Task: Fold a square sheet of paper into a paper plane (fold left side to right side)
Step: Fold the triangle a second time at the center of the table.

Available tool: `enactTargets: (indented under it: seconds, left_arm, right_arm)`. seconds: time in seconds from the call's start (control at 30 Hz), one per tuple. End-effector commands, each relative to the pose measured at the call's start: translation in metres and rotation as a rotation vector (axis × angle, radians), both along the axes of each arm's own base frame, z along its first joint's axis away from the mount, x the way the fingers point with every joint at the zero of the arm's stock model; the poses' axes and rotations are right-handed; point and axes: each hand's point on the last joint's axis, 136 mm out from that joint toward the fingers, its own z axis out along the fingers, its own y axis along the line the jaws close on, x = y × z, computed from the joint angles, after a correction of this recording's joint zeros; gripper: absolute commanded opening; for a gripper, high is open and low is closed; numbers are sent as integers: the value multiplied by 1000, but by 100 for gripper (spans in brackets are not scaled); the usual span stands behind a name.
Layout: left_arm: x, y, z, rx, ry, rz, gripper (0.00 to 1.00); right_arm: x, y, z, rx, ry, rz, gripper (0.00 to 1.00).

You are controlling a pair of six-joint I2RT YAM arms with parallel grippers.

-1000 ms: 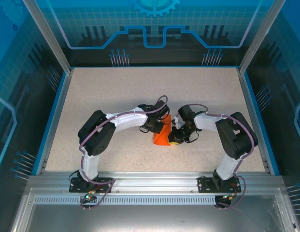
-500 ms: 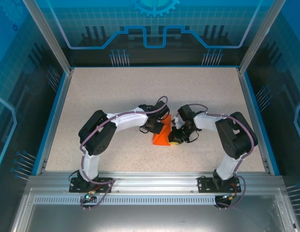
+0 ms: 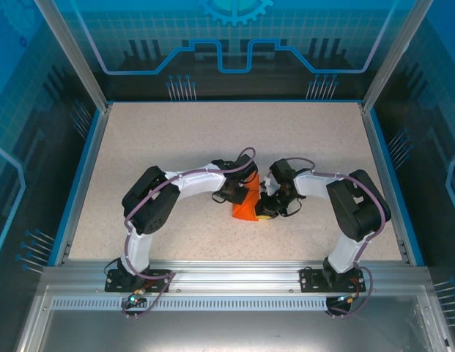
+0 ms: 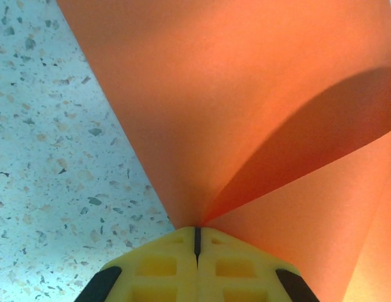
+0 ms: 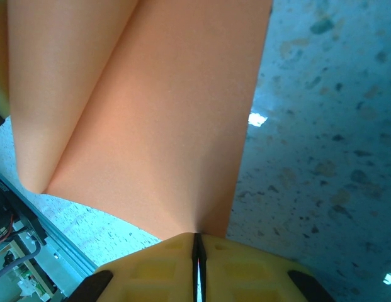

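The square sheet of paper (image 3: 246,207) is seen near the middle of the table (image 3: 212,139), slightly toward the table's near edge, raised off the flat and bent into a curved, tent-like form between the two arms. The left gripper (image 4: 197,230) is closed on the sheet: in the left wrist view its yellow fingertips (image 4: 157,264) are pressed together so that only a thin dark seam is left between them. The orange paper is pinched at the top of that seam, from where two layers fan outward with a shadowed fold between them. The speckled table surface is seen beside the paper in that view. The right gripper (image 5: 196,239) is likewise closed on the sheet: in the right wrist view its yellow fingertips (image 5: 245,264) are brought together to a narrow slit. An edge of the paper is clamped there, and the sheet spreads away in a soft curve with a rounded bend at one side. From above, the two grippers are found over the table's middle, close together, with the paper held between them, the left one at the sheet's far left part and the right one at its right side. Whether the sheet's lower edge is touching the table cannot be told
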Motion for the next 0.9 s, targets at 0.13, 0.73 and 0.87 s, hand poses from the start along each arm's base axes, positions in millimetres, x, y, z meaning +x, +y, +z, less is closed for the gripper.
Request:
enactTargets:
  seconds: [0.13,0.73,0.87]
  left_arm:
    - [0,2,-4,15,15,-11,0]
    - [-9,-10,24,-26,-55,-72,0]
    - [-10,-5,16,14,-49,-65,0]
  right_arm:
    - [0,2,19,43,-50,2,13]
    - [1,-3,10,65,-8,-62,13]
    - [-2,-7,4,40,6,-60,13]
